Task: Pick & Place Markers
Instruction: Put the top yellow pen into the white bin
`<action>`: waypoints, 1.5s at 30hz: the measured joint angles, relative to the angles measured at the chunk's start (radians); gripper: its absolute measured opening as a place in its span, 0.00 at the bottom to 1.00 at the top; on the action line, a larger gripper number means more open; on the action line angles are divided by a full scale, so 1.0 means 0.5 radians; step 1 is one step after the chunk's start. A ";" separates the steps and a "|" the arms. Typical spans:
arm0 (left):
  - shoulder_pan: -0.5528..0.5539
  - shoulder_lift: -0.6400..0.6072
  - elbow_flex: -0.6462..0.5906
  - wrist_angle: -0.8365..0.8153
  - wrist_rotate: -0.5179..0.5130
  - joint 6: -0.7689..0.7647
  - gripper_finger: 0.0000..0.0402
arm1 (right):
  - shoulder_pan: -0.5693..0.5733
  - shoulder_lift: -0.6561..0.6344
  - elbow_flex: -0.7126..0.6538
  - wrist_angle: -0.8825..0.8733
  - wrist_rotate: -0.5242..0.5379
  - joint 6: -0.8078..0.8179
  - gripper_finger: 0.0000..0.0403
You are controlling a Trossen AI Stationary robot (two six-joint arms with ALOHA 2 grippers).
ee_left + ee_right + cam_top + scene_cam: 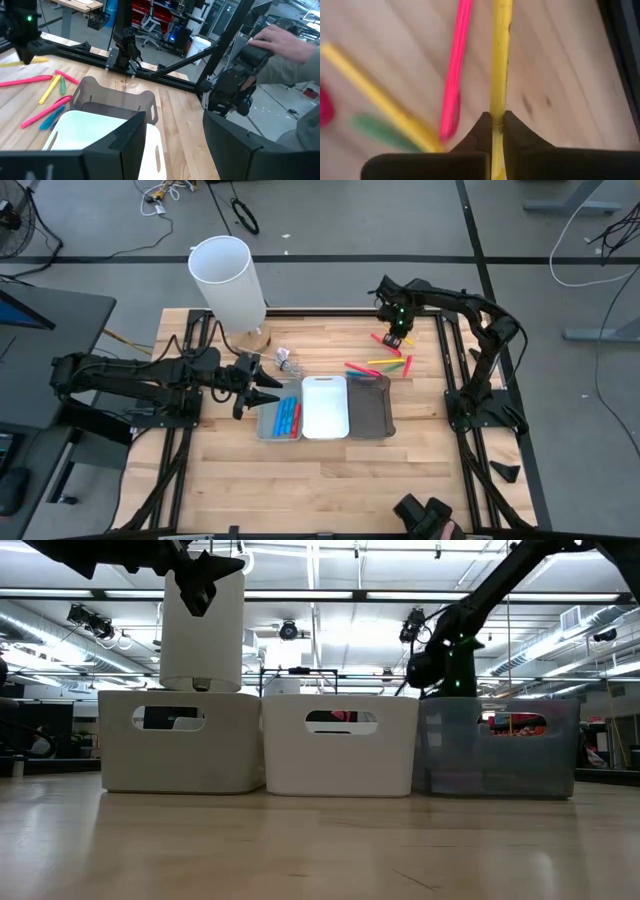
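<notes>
The bench is pale wood planking with dark rails down both sides. At its far left corner stands a tall white cylinder on a round wooden base.

Three small trays sit side by side mid-bench, touching: grey tray on the left, white tray in the middle, smoked translucent tray on the right. The grey tray holds several blue and red markers lying lengthwise. In the low view a pink one shows through the white tray's handle slot; the high view shows that tray's floor bare, so I cannot tell where it really lies.

My left arm reaches in from the left side. My left pincer hangs above the near-left corner of the grey tray, fingers apart, nothing between them.

My right arm folds in from the right rail toward the far right of the bench. My right pincer is down at the bench surface, fingers together, clamped on a yellow marker.

Loose markers in pink, yellow, green and blue lie scattered on the bench just beyond the smoked tray, near my right pincer. A pink marker lies just beside the gripped yellow one.

A person's hand shows in the left wrist view, off the bench.
</notes>
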 joint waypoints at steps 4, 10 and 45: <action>-0.001 0.000 0.000 0.000 0.001 0.000 0.50 | 0.013 -0.044 0.165 -0.220 0.091 0.009 0.02; 0.000 0.000 0.000 0.000 0.000 0.000 0.50 | 0.046 -0.050 0.425 -0.516 0.151 0.032 0.01; -0.001 0.000 0.000 0.000 0.000 0.000 0.50 | 0.174 -0.053 0.587 -0.360 0.046 -1.098 0.40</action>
